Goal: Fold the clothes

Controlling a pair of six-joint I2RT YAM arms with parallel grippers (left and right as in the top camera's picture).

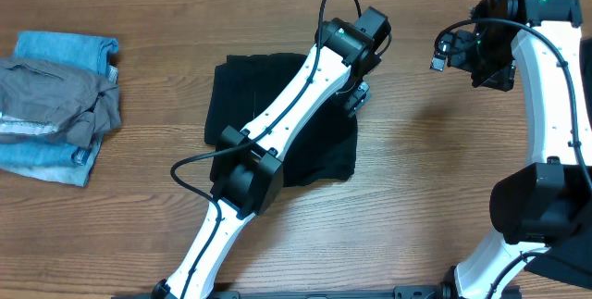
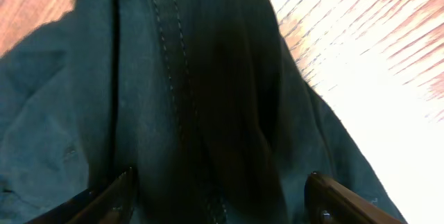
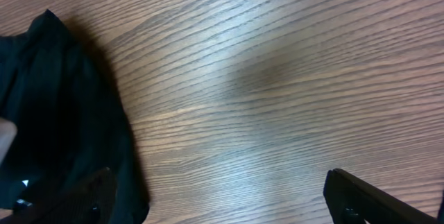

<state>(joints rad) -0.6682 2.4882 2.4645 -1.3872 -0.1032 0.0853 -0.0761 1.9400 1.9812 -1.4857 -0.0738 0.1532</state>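
A black garment [image 1: 242,95] lies spread flat on the wooden table [image 1: 416,151]. My left arm reaches across it, and my left gripper [image 1: 359,98] hovers over its right edge. In the left wrist view the fingers [image 2: 218,182] are wide apart and empty, just above the dark fabric [image 2: 194,78], which has a stitched seam. My right gripper [image 1: 462,58] is raised at the back right, away from the garment. In the right wrist view its fingers [image 3: 218,182] are wide apart over bare wood, and the garment's edge [image 3: 55,99] is at the left.
A pile of blue and grey clothes [image 1: 55,105] sits at the table's left edge. Bare wood lies between the garment and the right arm's base [image 1: 536,206].
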